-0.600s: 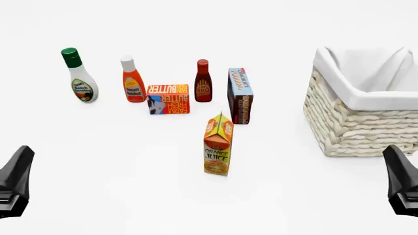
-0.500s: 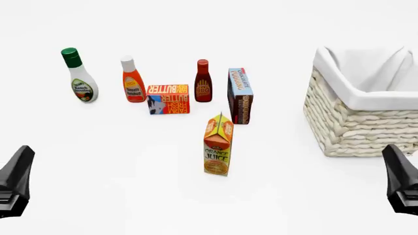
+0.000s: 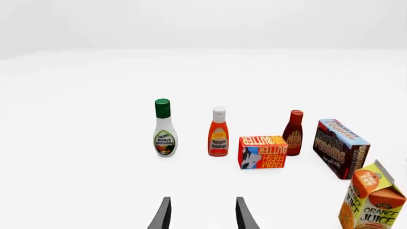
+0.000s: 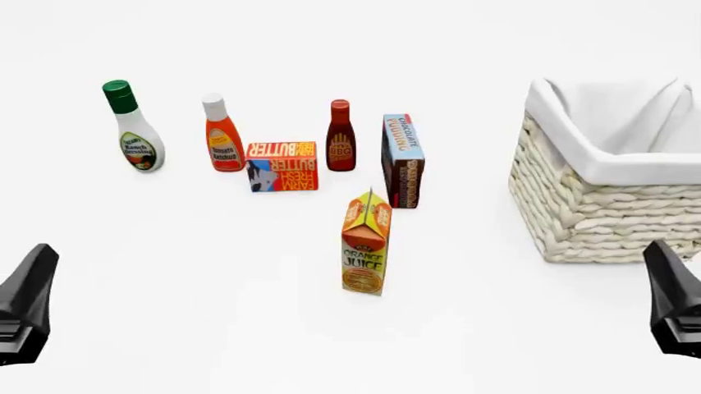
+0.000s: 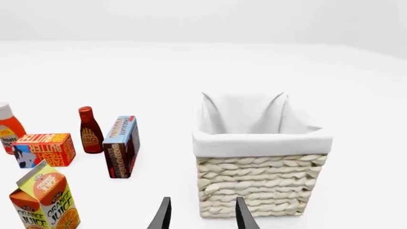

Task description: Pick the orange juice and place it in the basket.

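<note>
The orange juice [image 4: 366, 244] is a tall orange and yellow gable-top carton standing upright mid-table; it also shows at the edge of the left wrist view [image 3: 372, 199] and of the right wrist view [image 5: 45, 200]. The basket [image 4: 613, 189], cream wicker with a white cloth lining, stands at the right [image 5: 260, 186]. My left gripper [image 4: 25, 300] hangs low at the near left, far from the carton, open and empty [image 3: 202, 214]. My right gripper [image 4: 677, 295] is at the near right, just in front of the basket, open and empty [image 5: 202, 214].
Behind the carton stands a row: a ranch dressing bottle [image 4: 133, 127], an orange ketchup bottle with white cap [image 4: 222, 135], a butter box [image 4: 282, 166], a dark red sauce bottle [image 4: 341, 137] and a brown chocolate pudding box [image 4: 402, 160].
</note>
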Available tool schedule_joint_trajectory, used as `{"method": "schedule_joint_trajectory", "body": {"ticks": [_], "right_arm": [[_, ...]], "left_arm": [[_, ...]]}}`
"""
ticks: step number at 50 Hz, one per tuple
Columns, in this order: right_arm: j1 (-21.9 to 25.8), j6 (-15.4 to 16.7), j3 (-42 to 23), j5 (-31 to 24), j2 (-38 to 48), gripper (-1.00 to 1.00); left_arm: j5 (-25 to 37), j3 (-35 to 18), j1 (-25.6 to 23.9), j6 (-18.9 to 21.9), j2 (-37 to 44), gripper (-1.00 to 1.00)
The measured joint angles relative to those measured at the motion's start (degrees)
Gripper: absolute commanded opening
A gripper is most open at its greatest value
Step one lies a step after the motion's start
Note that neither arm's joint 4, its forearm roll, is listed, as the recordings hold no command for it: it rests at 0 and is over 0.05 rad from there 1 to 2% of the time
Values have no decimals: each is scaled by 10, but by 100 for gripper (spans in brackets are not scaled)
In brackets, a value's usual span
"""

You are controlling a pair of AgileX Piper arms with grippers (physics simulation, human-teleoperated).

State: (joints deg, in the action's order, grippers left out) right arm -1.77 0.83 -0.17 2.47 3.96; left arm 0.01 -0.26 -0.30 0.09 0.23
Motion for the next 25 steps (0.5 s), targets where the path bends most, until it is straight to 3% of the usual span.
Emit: {"method": "schedule_joint_trajectory", "body": {"ticks": [7,16,25], "right_arm": [[-1,4,-7,-10,-7,100],[9,-17,-46,-46,-9,100],[33,-46,-84,-46,51,100]], "left_arm": [[0,0,0,0,0,100],[0,-1,0,0,1,100],[0,-1,1,0,1,100]]}}
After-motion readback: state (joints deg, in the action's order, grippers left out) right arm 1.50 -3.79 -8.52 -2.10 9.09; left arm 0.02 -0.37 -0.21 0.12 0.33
